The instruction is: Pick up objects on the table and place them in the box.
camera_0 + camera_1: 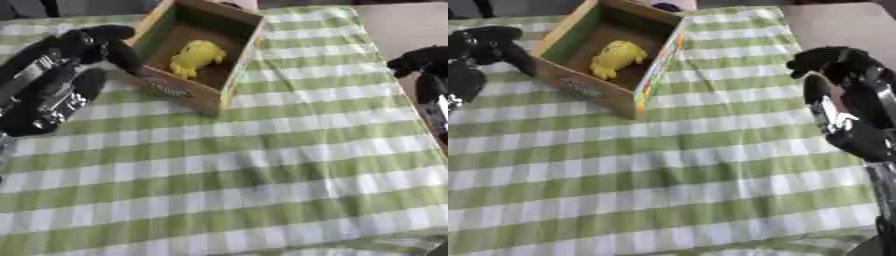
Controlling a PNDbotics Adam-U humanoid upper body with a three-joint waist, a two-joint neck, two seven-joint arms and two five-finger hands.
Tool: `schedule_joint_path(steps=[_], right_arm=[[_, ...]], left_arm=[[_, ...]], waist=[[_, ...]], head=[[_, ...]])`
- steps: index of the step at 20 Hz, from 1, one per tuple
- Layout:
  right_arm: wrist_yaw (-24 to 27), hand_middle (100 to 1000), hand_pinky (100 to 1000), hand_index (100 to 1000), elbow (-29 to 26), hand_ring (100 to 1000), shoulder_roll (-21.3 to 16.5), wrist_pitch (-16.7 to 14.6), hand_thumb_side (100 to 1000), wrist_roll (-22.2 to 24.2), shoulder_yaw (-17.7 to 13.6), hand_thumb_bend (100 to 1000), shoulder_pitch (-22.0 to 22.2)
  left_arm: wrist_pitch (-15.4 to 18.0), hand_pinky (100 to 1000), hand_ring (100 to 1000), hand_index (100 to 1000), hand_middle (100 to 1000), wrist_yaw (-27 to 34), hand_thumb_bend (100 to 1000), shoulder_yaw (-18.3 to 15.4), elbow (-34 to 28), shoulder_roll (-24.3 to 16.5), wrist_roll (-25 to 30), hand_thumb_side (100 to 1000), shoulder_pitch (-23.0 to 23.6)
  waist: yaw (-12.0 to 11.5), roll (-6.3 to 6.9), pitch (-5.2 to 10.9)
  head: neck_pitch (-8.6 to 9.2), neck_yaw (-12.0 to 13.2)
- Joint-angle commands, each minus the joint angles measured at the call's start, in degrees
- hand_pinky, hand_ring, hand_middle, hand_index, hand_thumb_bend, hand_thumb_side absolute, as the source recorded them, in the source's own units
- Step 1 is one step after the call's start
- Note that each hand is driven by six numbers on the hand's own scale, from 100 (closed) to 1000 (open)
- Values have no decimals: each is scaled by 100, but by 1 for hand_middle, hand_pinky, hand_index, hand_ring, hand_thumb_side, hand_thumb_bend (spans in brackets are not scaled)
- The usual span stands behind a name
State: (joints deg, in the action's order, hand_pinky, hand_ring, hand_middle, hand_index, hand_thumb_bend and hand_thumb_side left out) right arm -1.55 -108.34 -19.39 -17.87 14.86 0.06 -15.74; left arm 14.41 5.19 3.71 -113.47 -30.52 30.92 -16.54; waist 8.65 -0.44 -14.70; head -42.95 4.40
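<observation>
Box (229,75): yellow toy (197,56) inside, cloth (262,165) seemingly bare; left hand (83,47) beside it, right hand (837,62), both curled empty—withdraw clear of walls.

A cardboard box (579,82) stands open at the upper left of the counter (693,180), which is covered in a green-and-white checked cloth. Inside lies a yellow toy (616,57) — on the box floor, toward its middle. The left hand (487,42) shows at the left edge, just beside the box's wall. The right hand (837,65) hangs at the right edge, fingers curled — well apart from the box.
</observation>
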Motion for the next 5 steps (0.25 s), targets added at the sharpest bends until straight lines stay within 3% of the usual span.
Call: schedule_joint_path(steps=[1, 5], right_arm=[[-65, 555, 784, 750, -23, 729, -37, 7, 526, 18, -57, 100, -20], [-73, 555, 784, 749, -11, 730, -15, 6, 525, 53, -49, 100, 2]], left_arm=[[-125, 714, 664, 960, 667, 77, 100, -51, -112, 248, 313, 868, 44], [-198, 711, 660, 965, 667, -11, 100, -7, -112, 479, 598, 894, 189]], waist=[[-42, 1, 113], [-83, -14, 131]], head=[[-104, 43], [-116, 4]])
